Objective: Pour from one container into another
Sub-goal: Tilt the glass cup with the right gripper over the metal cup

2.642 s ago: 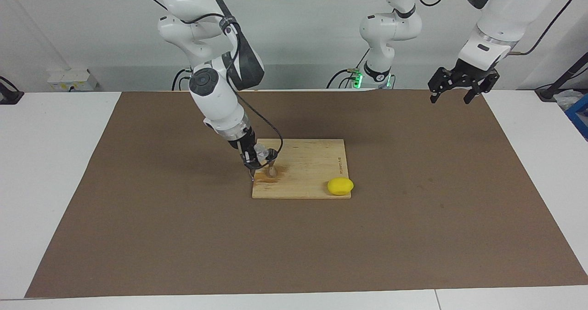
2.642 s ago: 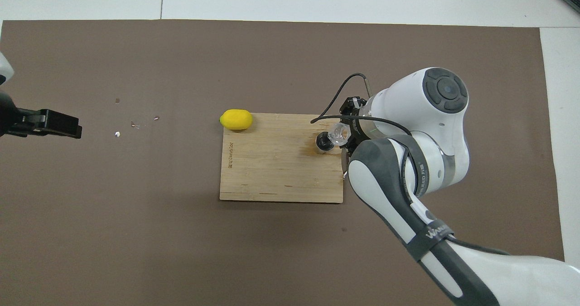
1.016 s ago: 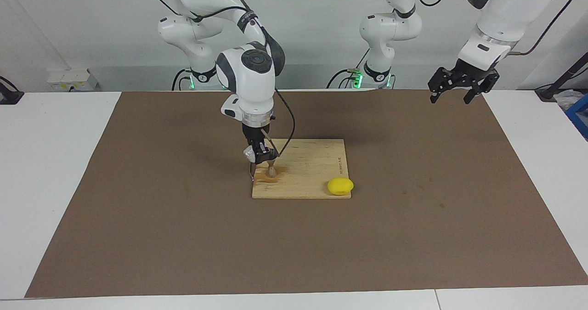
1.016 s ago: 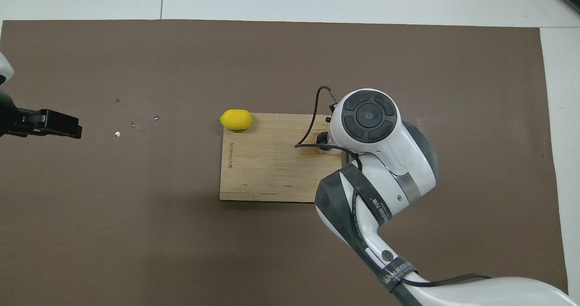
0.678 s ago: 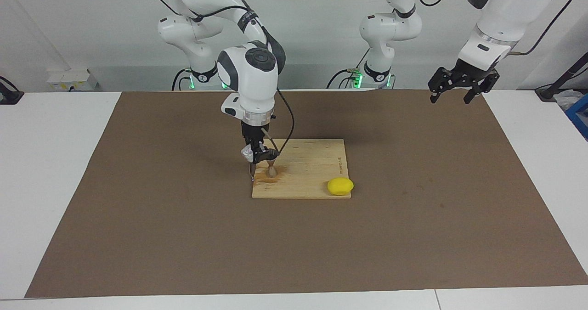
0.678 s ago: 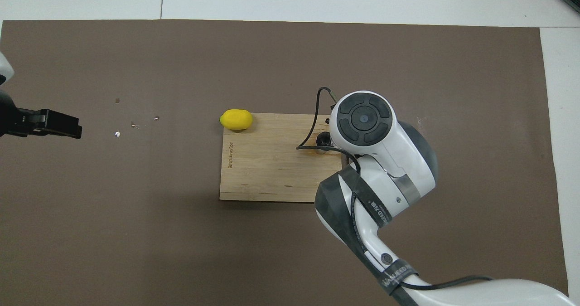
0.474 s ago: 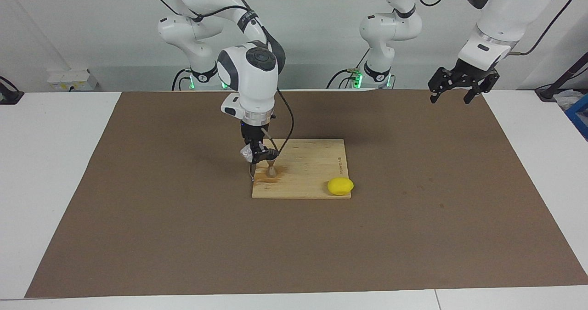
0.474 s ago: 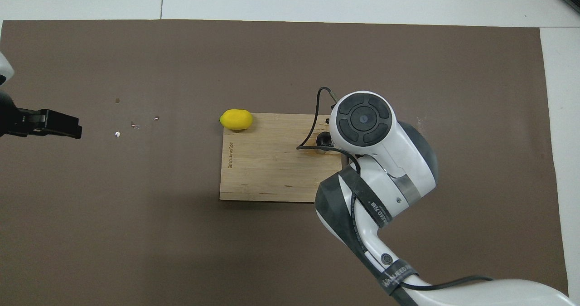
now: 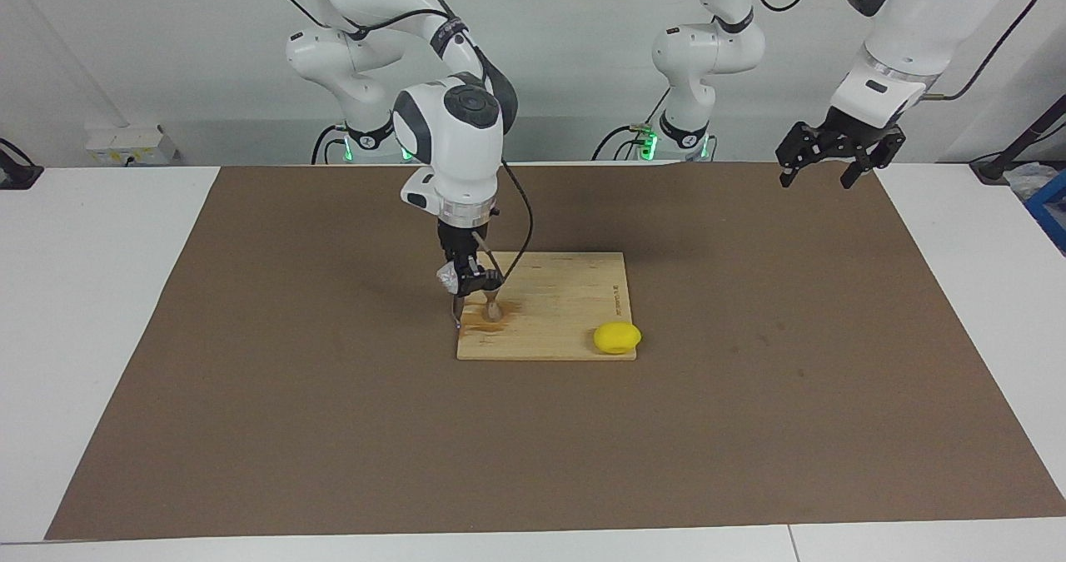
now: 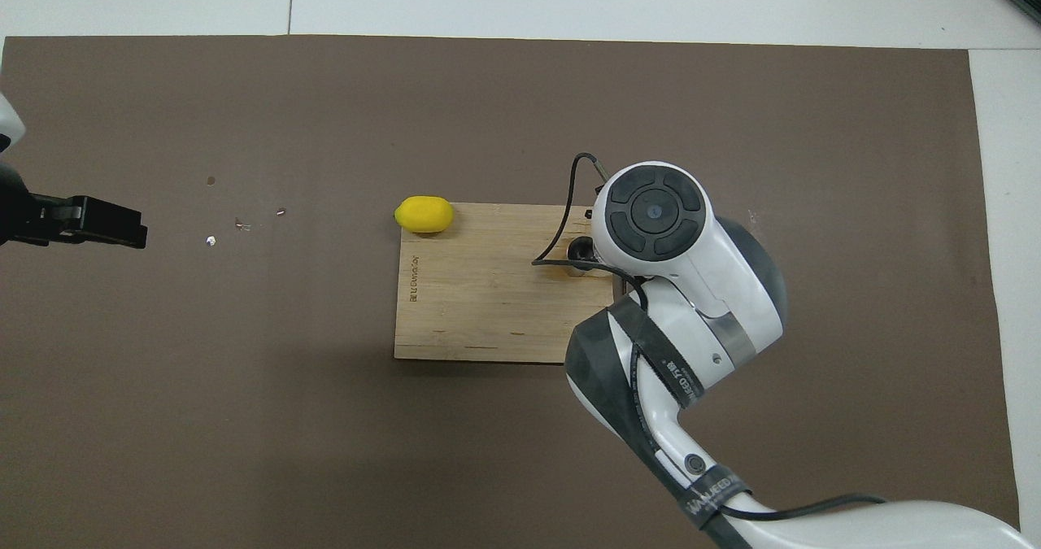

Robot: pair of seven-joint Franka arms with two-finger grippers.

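Observation:
My right gripper [image 9: 468, 284] points straight down over the wooden board [image 9: 566, 295] at its right-arm end. It is shut on the small clear glass cup [image 9: 449, 276], held well above the board. Right beside the gripper, the silvery hourglass jigger [image 9: 493, 309] stands upright on the board. In the overhead view the right wrist covers the cup and the gripper, and only part of the jigger [image 10: 578, 250] shows. My left gripper [image 9: 820, 172] waits open and empty, high over the mat's corner at the left arm's end.
A yellow lemon [image 9: 617, 338] lies at the board's corner farthest from the robots, toward the left arm's end. A darker wet-looking patch [image 9: 476, 320] marks the board by the jigger. The brown mat [image 9: 333, 429] covers most of the white table.
The right wrist has swung from a steep tilt to upright, carrying the cup from over the jigger's mouth to beside it. In the last second it barely moves. The left arm stays still.

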